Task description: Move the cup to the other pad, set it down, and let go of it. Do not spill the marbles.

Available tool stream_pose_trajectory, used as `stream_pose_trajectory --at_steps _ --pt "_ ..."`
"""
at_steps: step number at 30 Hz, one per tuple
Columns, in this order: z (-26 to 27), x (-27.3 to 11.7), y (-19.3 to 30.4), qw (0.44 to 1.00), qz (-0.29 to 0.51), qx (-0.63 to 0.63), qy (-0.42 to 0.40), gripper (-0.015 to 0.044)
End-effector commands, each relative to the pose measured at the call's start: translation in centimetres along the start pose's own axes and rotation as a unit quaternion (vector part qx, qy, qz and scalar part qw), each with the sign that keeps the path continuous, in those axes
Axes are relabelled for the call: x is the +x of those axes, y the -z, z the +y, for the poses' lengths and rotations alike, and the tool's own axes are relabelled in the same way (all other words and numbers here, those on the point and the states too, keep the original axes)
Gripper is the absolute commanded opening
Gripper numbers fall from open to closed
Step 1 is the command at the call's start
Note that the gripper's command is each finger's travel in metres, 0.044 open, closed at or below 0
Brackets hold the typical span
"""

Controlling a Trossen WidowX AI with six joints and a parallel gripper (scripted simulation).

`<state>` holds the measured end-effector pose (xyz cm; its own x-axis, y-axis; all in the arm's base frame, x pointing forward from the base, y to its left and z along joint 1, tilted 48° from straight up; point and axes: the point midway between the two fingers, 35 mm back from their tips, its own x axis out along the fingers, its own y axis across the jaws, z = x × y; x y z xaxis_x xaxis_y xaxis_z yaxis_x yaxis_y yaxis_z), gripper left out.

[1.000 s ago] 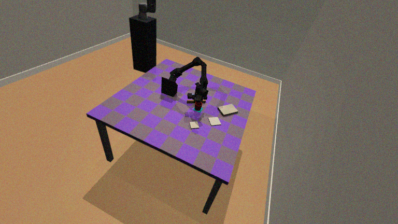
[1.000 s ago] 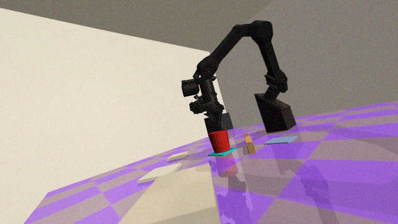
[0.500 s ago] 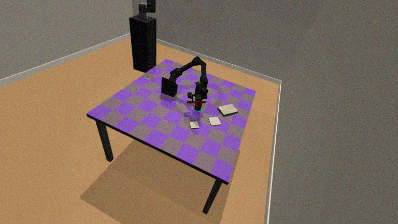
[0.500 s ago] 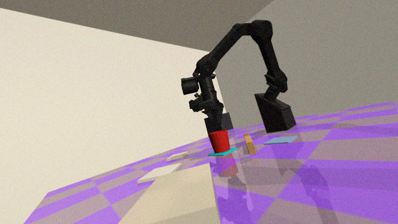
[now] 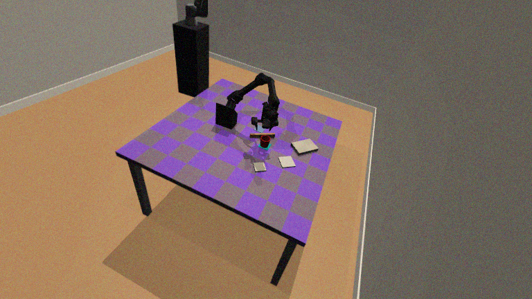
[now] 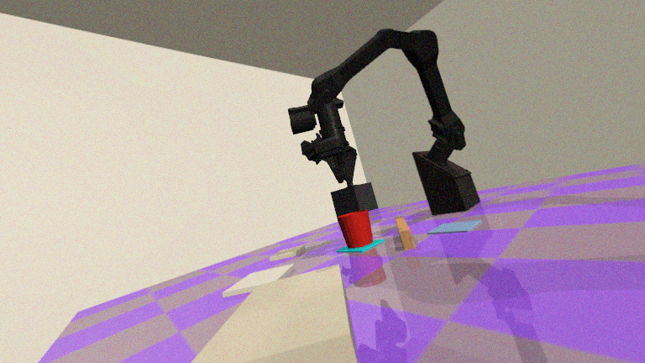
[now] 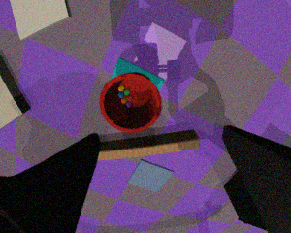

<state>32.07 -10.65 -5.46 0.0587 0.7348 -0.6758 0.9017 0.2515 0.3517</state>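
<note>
Pincer (image 6: 348,179) hangs spread wide and empty above the red cup (image 6: 355,228), which stands upright on the teal pad (image 6: 359,246), marbles (image 7: 124,95) inside; a wooden bar (image 6: 404,233) lies beside it.

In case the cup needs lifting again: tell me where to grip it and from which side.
Grip the red cup across its rim and upper wall, coming straight down from above with the open tool straddling it. It stands upright on the teal pad with its mouth open and marbles inside, so a vertical approach keeps it level. Keep clear of the wooden bar beside it.
</note>
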Motion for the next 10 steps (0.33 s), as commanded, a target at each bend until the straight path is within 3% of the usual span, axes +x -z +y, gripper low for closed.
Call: stream_pose_trajectory --at_steps 1,10 --pt "0.02 -0.73 0.01 1.0 0.0 -0.004 0.002 0.044" --pt "0.0 -0.27 -0.03 1.0 -0.001 0.0 0.0 0.044"
